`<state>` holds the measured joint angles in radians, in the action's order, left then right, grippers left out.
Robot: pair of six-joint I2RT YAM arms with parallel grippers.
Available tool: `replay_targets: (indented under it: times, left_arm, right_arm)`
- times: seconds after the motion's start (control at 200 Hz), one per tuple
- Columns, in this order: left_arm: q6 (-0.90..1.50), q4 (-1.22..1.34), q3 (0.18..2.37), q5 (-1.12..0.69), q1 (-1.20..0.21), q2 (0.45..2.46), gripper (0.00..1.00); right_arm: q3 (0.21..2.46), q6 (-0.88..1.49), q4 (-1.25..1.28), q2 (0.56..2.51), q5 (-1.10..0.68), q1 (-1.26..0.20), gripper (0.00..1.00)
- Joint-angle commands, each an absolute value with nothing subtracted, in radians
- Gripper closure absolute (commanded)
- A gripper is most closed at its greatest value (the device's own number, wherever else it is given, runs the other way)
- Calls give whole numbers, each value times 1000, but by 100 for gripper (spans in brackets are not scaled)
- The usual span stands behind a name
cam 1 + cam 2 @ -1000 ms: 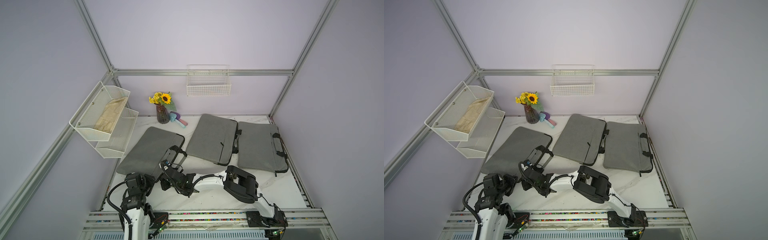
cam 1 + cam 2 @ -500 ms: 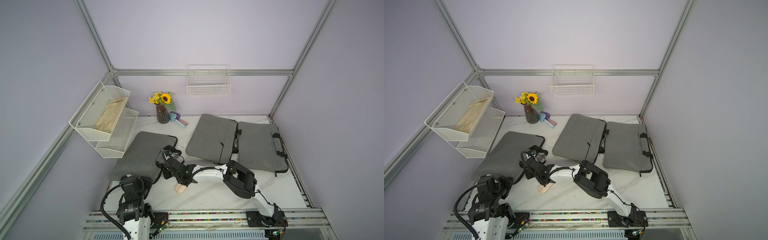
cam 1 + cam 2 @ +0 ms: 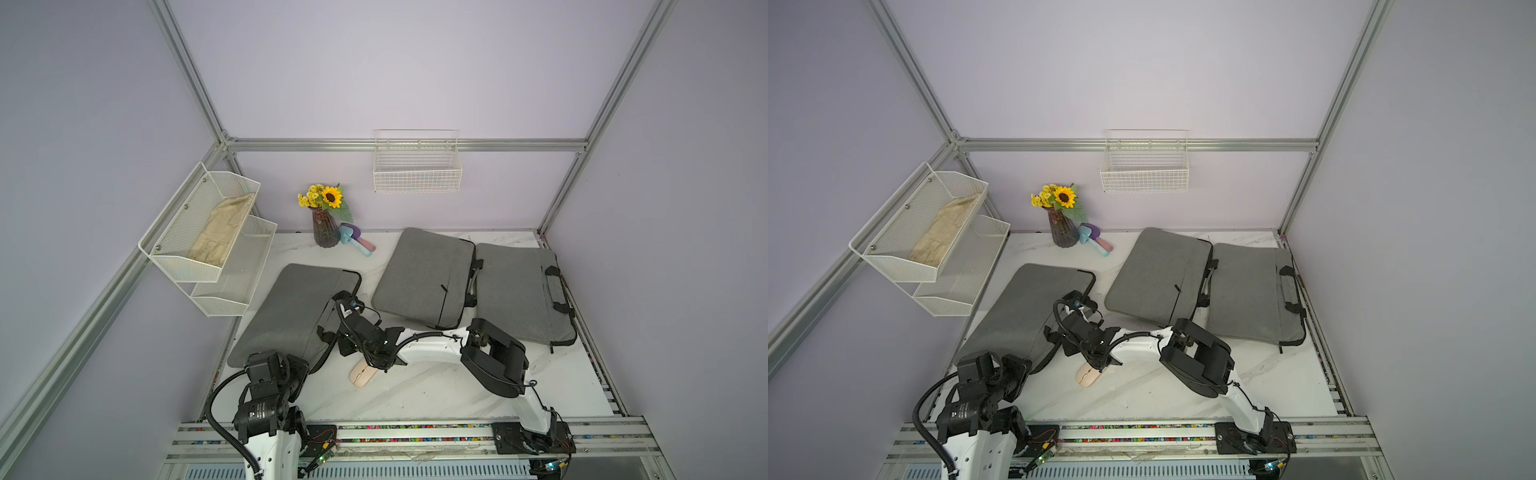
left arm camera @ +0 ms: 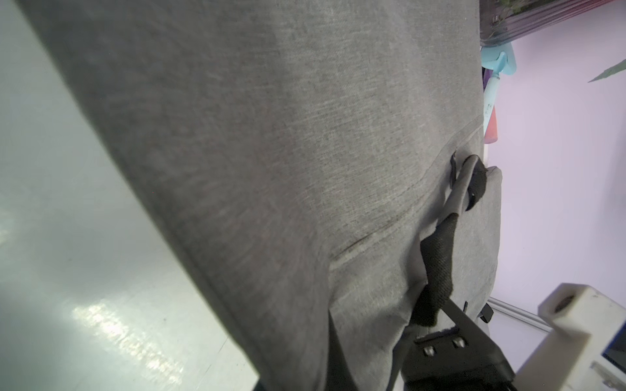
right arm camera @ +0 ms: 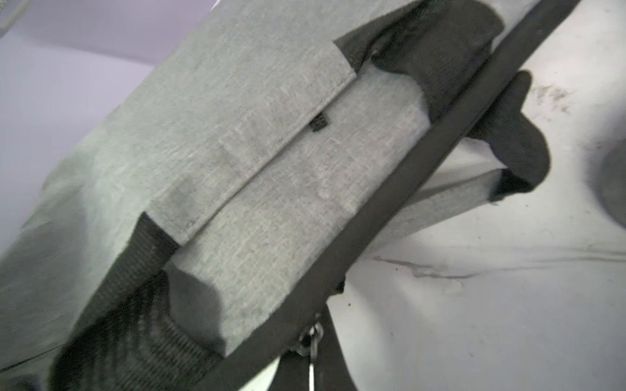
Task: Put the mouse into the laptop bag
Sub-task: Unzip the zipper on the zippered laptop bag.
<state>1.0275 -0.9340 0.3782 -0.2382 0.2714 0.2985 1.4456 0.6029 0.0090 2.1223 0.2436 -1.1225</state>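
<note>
Lilac walls are boxing in a white marble tabletop [image 3: 436, 399], and both arms are working at the grey fabric laptop bag [image 3: 291, 316], whose handle side seems to be riding up off the marble. The left gripper [image 4: 437, 315] is pinching the bag's grey fabric at its near edge. The right gripper [image 5: 311, 340] is sitting pressed together at the bag's black zipper edge [image 5: 423, 162]. Whether it is actually nipping the small metal pull there, I cannot tell.

The pale pink oval computer mouse [image 3: 362, 372] is lying bare on the marble just off the bag's near corner, outside the bag and touching neither gripper. Its long axis is slanting roughly in line with the bag's handle-side edge, and its far end is tucking under the right arm's black wrist [image 3: 368, 338]. So the mouse is lying behind the right gripper's fingertips, back along that arm, not ahead of them.

To my eye the right arm is the nearer one, since the left is sitting across the bag's near corner, busy with the fabric. The pick is looking like a matter of the right gripper backing off the bag's edge and coming down across the mouse's narrow width.
</note>
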Motion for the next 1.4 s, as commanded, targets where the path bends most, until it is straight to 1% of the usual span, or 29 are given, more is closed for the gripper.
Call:
replay_targets:
  times: [0.0,0.24,0.435,0.525,0.74,0.895,1.02,1.09,1.125,1.255,1.395]
  left_arm:
    - [989,-928,459,-110,280,314,100]
    - [1035,-965,495,32,282,295,100]
    - [1077,-983,508,163,284,324,100]
    - [1081,-967,508,196,288,321,100]
    - [1061,-935,565,193,315,401,100]
    - [1023,-910,621,169,369,477,100]
    - [982,-872,666,122,411,530,100]
    - [967,-844,682,83,430,577,100]
    - [963,-830,682,70,438,593,100]
    - [959,-760,647,23,460,639,100]
    - [961,-702,589,2,491,674,100]
  right_arm:
    - [1424,655,-35,2059,442,-1050,100]
    - [1408,648,-65,2031,498,-1018,100]
    - [1474,606,-104,2018,520,-1017,100]
    - [1503,596,-127,2008,539,-1017,100]
    - [1529,565,-163,1996,605,-1018,100]
    - [1518,583,-195,1991,668,-1015,100]
    - [1497,611,-218,1979,655,-1019,100]
    - [1461,567,-155,1943,627,-1044,100]
    - [1454,535,-127,1925,626,-1063,100]
    - [1483,529,-181,1876,675,-1117,100]
    - [1479,510,-198,1831,701,-1131,100]
